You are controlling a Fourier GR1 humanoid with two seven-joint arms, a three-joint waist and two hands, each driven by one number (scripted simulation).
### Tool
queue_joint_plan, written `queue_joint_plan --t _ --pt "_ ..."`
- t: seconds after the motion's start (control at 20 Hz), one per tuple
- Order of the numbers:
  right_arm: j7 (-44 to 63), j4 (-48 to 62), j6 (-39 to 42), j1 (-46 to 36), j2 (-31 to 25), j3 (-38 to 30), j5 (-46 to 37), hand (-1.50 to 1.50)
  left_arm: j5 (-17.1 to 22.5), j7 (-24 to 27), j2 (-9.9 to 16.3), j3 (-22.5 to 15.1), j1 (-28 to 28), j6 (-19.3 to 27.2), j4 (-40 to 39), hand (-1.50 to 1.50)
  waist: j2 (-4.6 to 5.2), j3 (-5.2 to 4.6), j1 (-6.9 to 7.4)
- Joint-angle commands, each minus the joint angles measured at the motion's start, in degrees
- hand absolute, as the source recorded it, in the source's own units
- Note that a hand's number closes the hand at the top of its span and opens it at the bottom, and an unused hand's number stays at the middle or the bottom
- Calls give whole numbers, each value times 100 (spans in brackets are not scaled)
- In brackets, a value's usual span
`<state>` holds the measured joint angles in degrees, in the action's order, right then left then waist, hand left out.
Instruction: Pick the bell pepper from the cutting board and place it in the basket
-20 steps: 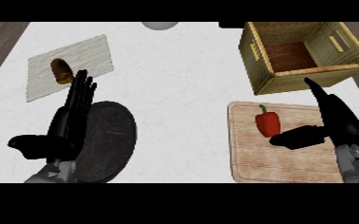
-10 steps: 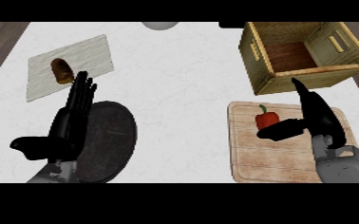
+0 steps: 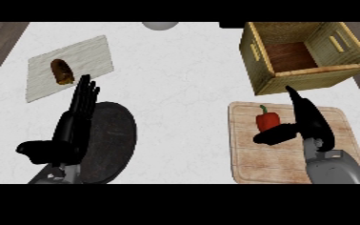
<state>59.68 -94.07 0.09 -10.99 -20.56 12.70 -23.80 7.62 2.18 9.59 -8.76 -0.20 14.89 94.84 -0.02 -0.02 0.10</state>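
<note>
My right hand [image 3: 309,121] hovers beside the bell pepper [image 3: 267,121] on the cutting board [image 3: 281,159].

The red bell pepper stands on the board's upper left part, just below the open wooden basket [image 3: 262,64]. My right fingers are curved and held together, pointing up toward the basket, with the thumb reaching under the pepper's lower right side; nothing is pinched. My left hand [image 3: 70,128] rests open, fingers up, over a dark round plate [image 3: 116,140] on the white surface [image 3: 183,76].
</note>
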Motion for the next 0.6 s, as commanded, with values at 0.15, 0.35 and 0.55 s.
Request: queue_joint_plan --t 0.15,0.35,0.55 --pt "277 -382 264 423 284 -150 -219 -150 -65 -546 121 198 137 -211 585 0 -7 1 -8" --pt "-225 402 333 23 470 -434 -333 -150 -390 -756 -255 9 43 39 677 0 -1 2 2" --pt "-62 334 504 -33 654 -521 -485 -150 -93 -271 -179 515 -262 -513 -142 0 2 1 -9"
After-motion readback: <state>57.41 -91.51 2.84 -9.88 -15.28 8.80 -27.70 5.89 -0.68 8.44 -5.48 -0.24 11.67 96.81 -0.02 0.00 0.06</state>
